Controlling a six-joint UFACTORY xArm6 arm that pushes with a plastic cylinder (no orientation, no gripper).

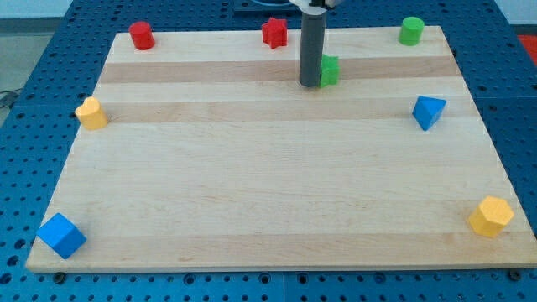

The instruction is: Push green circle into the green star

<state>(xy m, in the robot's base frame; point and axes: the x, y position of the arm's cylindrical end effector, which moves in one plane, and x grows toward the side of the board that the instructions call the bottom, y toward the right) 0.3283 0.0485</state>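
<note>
The green circle [411, 30], a short cylinder, stands at the board's top right corner. The green star [330, 70] sits near the top middle, partly hidden behind my rod. My tip [310, 84] rests on the board right against the green star's left side. The green circle is well to the right of the tip and a little above it, apart from the star.
A red star [274, 33] is at the top middle and a red cylinder [141, 36] at the top left. A yellow block [91, 113] is at the left edge, a blue cube [61, 236] bottom left, a blue triangle [428, 111] at the right, a yellow hexagon [490, 217] bottom right.
</note>
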